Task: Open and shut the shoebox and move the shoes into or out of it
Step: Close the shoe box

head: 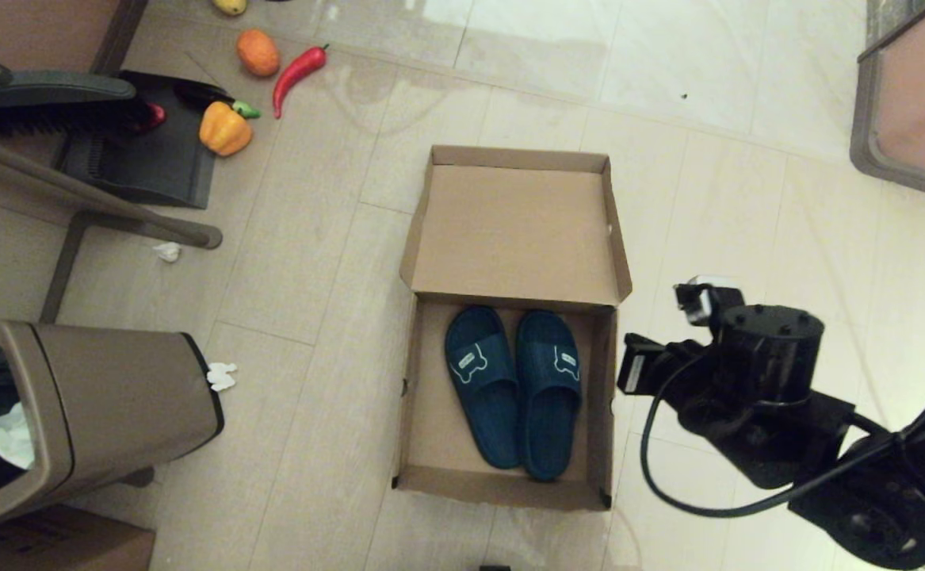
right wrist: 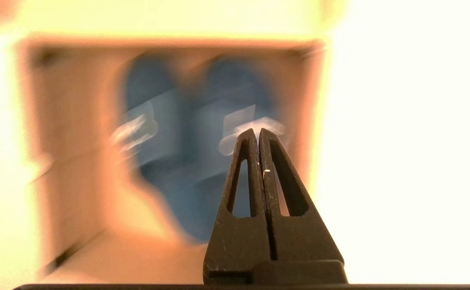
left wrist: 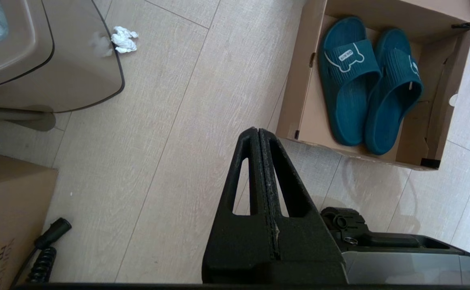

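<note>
The shoebox (head: 410,396) lies open on the floor in the middle of the head view, its lid (head: 514,230) folded back away from me. Inside lie the two navy shoes (head: 484,388) (head: 549,396) side by side, straps toward the lid. My right gripper (head: 630,365) hovers just outside the box's right wall and is shut on nothing. Its wrist view shows its shut fingertips (right wrist: 257,131) in front of the blurred shoes (right wrist: 166,133). My left gripper (left wrist: 257,131) is shut and empty above bare floor, short of the box's near left corner (left wrist: 295,121); the shoes (left wrist: 349,88) show beyond it.
A brown trash bin (head: 89,404) stands left of the box, with crumpled paper (head: 221,376) beside it. A printed cardboard box (head: 50,543) sits at the near left. Farther back left are a dustpan (head: 145,159), a brush (head: 42,103) and toy vegetables (head: 224,128). A table corner (head: 914,103) is at back right.
</note>
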Controlling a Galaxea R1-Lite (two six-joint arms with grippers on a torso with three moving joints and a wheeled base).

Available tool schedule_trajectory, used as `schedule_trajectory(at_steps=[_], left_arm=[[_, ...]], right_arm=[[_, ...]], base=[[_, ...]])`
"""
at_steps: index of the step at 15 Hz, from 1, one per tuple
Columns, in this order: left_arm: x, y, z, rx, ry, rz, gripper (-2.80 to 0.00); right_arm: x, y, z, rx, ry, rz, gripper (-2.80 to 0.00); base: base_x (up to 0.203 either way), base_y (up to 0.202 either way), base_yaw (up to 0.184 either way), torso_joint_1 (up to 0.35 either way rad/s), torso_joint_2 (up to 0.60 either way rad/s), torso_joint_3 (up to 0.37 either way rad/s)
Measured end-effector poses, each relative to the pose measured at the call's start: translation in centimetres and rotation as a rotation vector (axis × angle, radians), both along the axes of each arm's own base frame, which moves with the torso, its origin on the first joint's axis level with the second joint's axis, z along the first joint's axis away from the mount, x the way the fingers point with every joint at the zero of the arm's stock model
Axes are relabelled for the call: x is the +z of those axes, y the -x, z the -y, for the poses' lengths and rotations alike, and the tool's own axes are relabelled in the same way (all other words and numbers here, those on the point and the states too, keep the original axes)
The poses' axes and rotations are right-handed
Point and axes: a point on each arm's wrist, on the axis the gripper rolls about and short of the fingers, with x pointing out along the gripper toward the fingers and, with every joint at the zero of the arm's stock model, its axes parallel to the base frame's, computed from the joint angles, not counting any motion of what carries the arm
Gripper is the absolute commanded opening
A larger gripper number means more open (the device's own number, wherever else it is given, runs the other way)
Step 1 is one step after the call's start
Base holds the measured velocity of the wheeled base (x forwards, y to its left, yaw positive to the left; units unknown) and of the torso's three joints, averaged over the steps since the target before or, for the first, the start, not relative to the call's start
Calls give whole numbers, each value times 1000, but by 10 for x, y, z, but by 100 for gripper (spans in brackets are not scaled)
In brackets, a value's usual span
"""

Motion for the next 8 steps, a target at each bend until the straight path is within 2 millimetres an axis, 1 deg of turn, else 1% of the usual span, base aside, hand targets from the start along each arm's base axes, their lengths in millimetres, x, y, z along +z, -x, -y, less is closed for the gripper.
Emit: schedule_trajectory(at_steps=[3, 5, 7, 8], left_arm=[[1, 0, 0, 1, -22, 1, -280], [9, 1, 0, 1, -49, -6, -280], [33, -3, 0, -4, -51, -9, -280], [50, -8, 0, -8, -50, -13, -280]], right_arm=[[20, -14, 71, -119, -6, -7, -280], [29, -15, 110, -167, -21, -10, -280], [32, -15, 140, -227, -50, -13, -280], [28, -18, 149, -254, -72, -26, -280]], base=[[0, 0, 0, 0, 0, 0], [0, 0, 0, 0, 0, 0], [0, 0, 0, 0, 0, 0], [0, 0, 0, 0, 0, 0]])
